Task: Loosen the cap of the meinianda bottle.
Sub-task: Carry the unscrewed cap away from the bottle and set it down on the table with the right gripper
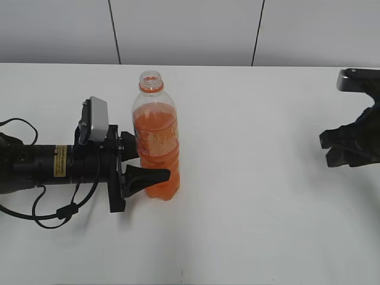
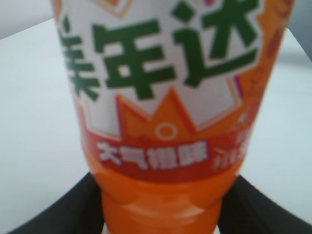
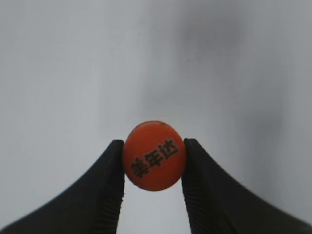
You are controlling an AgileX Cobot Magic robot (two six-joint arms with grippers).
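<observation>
Orange liquid fills the tall clear plastic meinianda bottle (image 1: 156, 142), which stands upright on the white table (image 1: 249, 208) with its neck open. It is clamped at the lower body between the black fingers of the left gripper (image 1: 138, 165). The small round orange cap (image 3: 154, 155) is pinched in the right gripper (image 3: 154, 168), well apart from the bottle. Only the right wrist view shows the cap; in the exterior view the right gripper (image 1: 330, 146) hides it.

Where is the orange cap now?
Off the bottle: the right wrist view shows the cap pinched in the right gripper, far right of it.
</observation>
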